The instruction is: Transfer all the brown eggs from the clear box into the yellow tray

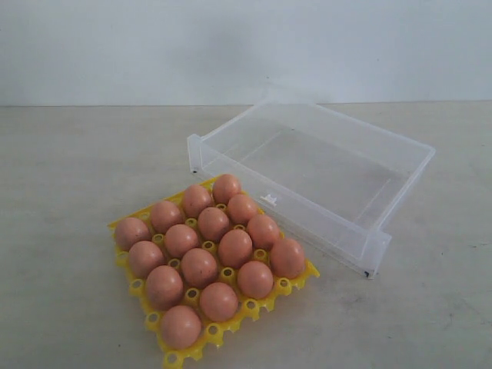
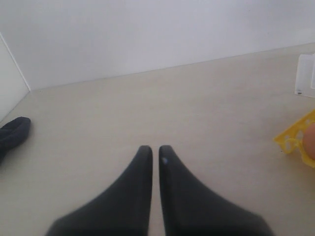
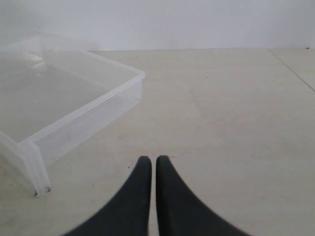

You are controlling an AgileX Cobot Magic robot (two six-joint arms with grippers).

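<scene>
The brown eggs (image 1: 199,267) are all sitting in the cups of the yellow tray (image 1: 171,358), which is lying on the tabletop (image 1: 69,169) just beside the clear box (image 1: 307,215); the box is showing nothing inside. The left fingers (image 2: 142,167) are pressing together with nothing between them, pointing across bare tabletop with the tray's corner off to one side. The right fingers (image 3: 142,172) are likewise closed and empty, near a corner of the box. The transfer is looking finished, so the risk is now lying in stray motion: an arm sweeping low could be clipping the tray's edge, jolting the tightly packed eggs, knocking shells together or tipping an outer one out.
</scene>
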